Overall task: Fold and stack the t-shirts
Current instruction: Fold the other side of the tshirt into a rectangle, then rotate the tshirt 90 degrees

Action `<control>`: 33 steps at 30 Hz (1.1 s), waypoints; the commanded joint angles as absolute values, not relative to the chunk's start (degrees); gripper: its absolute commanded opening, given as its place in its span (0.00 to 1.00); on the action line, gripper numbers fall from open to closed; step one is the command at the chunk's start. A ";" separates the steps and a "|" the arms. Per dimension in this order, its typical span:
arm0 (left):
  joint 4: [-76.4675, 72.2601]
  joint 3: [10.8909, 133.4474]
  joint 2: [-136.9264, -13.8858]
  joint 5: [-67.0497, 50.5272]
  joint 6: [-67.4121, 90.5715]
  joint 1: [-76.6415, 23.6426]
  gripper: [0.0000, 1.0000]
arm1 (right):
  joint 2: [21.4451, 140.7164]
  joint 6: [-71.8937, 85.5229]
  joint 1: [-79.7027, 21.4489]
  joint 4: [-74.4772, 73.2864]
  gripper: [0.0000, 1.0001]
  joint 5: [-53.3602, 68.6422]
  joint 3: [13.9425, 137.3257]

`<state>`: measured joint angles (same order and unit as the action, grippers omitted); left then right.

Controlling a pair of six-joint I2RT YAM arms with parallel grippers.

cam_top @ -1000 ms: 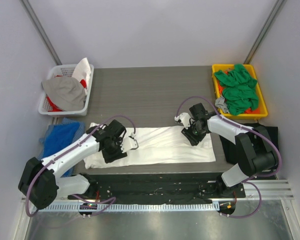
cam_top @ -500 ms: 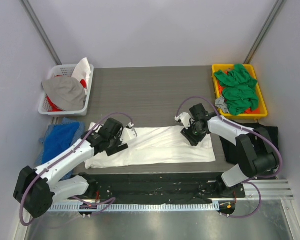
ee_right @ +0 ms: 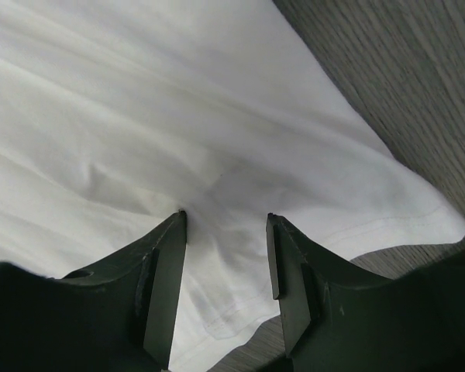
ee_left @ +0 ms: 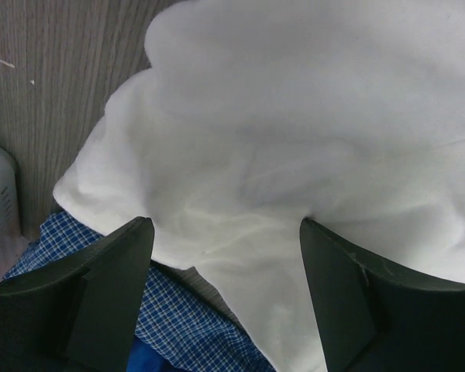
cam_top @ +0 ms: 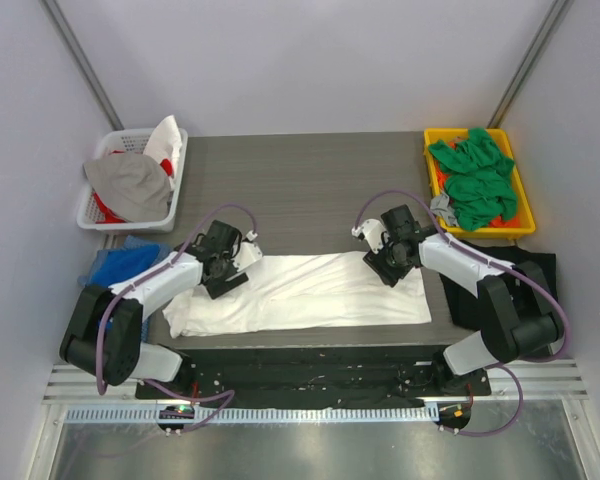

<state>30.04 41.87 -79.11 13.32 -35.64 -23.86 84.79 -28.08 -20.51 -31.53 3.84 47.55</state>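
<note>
Dark table (cam_top: pixel 310 185). Along its near edge, white t-shirt (cam_top: pixel 310 295) stretched out long. At its far right corner, green t-shirts (cam_top: pixel 475 180) heaped. Over its near left, left gripper (ee_left: pixel 225 223) spread wide above rumpled cloth; near right, right gripper (ee_right: pixel 225 217) parted, tips touching fabric.

Behind the white t-shirt (cam_top: pixel 310 292): bare table (cam_top: pixel 300 190), open across its width. Far left of shirt: white basket (cam_top: pixel 95 215) blocks. Far right of shirt: yellow bin (cam_top: pixel 445 132) blocks.
</note>
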 commanded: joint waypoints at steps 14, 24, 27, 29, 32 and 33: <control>27.51 41.04 -81.38 13.62 -35.68 -23.55 0.82 | 82.62 -27.69 -20.92 -30.50 0.54 3.07 51.24; 27.51 42.63 -84.29 13.98 -35.60 -23.55 0.82 | 79.90 -27.51 -21.01 -34.80 0.55 3.69 55.46; 27.60 42.80 -84.64 13.89 -35.42 -23.55 0.82 | 79.37 -27.95 -21.01 -34.89 0.56 2.73 55.02; 27.60 42.63 -84.64 13.89 -35.42 -23.55 0.82 | 79.72 -28.30 -20.92 -34.72 0.56 2.37 54.58; 27.51 42.19 -84.64 13.89 -35.42 -23.55 0.82 | 80.51 -28.56 -21.00 -33.67 0.55 2.20 53.27; 27.60 42.10 -84.73 13.80 -35.33 -23.55 0.82 | 80.68 -28.56 -21.01 -33.49 0.55 2.20 52.57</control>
